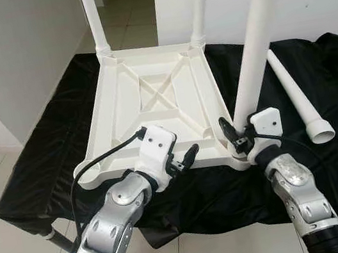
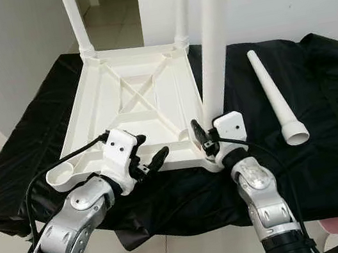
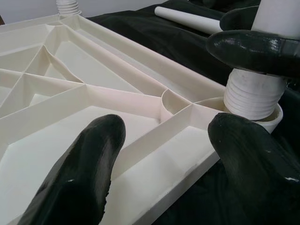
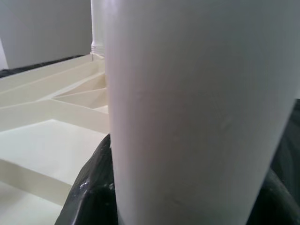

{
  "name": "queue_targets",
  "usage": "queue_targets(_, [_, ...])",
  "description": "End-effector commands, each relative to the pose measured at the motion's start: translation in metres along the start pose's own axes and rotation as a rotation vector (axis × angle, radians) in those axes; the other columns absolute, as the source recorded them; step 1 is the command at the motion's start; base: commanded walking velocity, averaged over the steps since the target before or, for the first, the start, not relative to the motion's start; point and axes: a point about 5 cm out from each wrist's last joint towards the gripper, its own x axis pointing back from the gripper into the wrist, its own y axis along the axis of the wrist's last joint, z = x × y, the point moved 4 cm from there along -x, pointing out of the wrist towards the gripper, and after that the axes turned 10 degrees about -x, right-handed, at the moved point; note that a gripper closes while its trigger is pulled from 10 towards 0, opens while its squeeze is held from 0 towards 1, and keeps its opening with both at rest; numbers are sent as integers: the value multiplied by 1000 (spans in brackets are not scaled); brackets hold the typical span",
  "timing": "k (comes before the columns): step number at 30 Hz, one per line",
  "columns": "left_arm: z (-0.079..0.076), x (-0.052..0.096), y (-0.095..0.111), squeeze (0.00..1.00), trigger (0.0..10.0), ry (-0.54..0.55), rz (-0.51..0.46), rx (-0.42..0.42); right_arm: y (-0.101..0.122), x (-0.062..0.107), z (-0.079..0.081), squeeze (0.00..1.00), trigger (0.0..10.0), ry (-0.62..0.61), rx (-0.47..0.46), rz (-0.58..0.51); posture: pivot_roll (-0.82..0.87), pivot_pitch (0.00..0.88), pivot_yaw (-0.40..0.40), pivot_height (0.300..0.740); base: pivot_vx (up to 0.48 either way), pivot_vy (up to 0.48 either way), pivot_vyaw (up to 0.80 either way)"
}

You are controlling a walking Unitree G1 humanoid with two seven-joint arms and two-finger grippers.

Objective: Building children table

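Black cloth covers the counter across the middle of the frame, with pale floor tiles below it at lower left. White plastic tabletop lies upside down on the cloth at centre, its ribbed underside up and its long axis running from the near edge toward the top of the frame. Two legs, the far left leg and the far right leg, stand upright in the far corner sockets and point straight up out of the top of the frame. A third leg rises from the near right corner, leaning slightly right as it climbs. The loose leg lies flat on the cloth at right, wide open end toward the lower right, narrow end toward the upper centre. The right gripper has its jaws clamped round the third leg just above its threaded base. The left gripper hovers at the tabletop's near edge, jaws apart and holding nothing. No writing can be read on any part.
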Motion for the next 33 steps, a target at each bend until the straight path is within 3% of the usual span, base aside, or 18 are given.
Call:
queue_targets(1, [1,-2,0,0,10000,5,8,-20,-28,11,-13,0,10000,-54,-32,113,-7,78,-10,740,0,0,0])
queue_targets(19, [9,-6,4,0,10000,25,0,-28,-43,16,-18,0,10000,-20,-21,137,-13,76,-11,740,0,0,0])
queue_targets(24, [9,-7,6,0,10000,27,-9,-31,-37,22,-17,0,10000,-14,-101,78,-15,75,-10,740,0,0,0])
queue_targets(33, [11,-8,8,0,10000,29,-17,-34,-36,29,-17,0,10000,-5,-155,45,-20,77,-4,740,0,0,0])
